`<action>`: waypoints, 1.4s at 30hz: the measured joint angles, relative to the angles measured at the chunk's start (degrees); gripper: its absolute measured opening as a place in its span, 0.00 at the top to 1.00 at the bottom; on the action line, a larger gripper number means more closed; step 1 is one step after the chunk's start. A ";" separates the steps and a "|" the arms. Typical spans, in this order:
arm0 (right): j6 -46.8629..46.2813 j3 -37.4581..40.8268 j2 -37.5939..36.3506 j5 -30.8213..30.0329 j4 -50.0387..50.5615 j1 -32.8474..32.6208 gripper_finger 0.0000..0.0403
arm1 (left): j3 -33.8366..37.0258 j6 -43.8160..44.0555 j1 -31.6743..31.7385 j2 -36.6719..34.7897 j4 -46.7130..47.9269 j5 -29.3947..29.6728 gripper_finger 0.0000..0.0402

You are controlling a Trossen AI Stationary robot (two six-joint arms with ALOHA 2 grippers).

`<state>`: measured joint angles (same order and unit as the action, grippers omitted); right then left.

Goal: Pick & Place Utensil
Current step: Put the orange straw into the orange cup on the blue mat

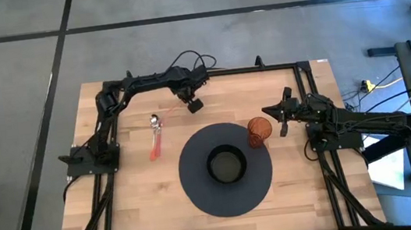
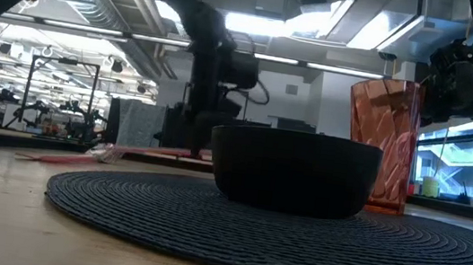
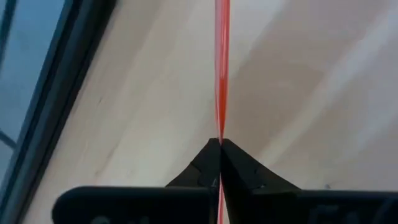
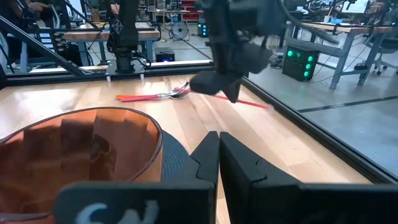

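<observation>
Left hand (image 1: 194,105) at about 11 o'clock of the surface (image 1: 138,209), fingers (image 3: 205,163) pressed together, clamped on a thin red utensil handle (image 3: 222,62). In the left wrist view the red strip runs straight out from between the closed tips over bare wood. In the right wrist view the left hand (image 4: 227,87) sits low at the surface, with the red handle (image 4: 252,103) sticking out on the side toward the surface's rim.

Second utensil: spoon (image 1: 155,137) with metal bowl and red handle, lying flat on the wood at roughly 9 o'clock of the round mat (image 1: 199,190), just off its edge, well apart from the left hand. Also seen in the right wrist view (image 4: 152,96) and faintly in the low view (image 2: 80,157).

Right hand (image 1: 277,112) at about 3 o'clock, just beside the orange cup (image 1: 259,132), fingers (image 4: 205,158) shut together, holding nothing. It hangs next to the cup's rim, not touching as far as can be told.

Containers: dark bowl (image 1: 226,165) centred on the mat, inside looks empty from above. Orange faceted cup stands upright at the mat's 2 o'clock edge, just beside the bowl (image 2: 295,169) in the low view; cup (image 4: 74,146) contents: cannot tell, nothing clearly seen inside.
</observation>
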<state>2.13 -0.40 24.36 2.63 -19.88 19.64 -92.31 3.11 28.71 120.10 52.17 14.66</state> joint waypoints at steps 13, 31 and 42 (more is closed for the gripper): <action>3.09 0.02 0.00 4.94 0.33 0.00 0.96 | -1.96 -2.50 -12.74 -9.37 0.08 12.33 1.00; 2.89 0.02 -0.04 7.76 -11.81 0.00 0.96 | -4.31 -15.23 -25.88 -12.69 -18.96 17.33 0.99; 3.94 -4.18 0.70 9.97 -19.99 -0.02 0.78 | -4.36 -25.51 -27.54 -12.69 -34.93 17.77 1.00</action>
<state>6.07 -4.58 25.06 12.60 -39.87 19.62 -96.68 -22.41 1.17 107.42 17.25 32.43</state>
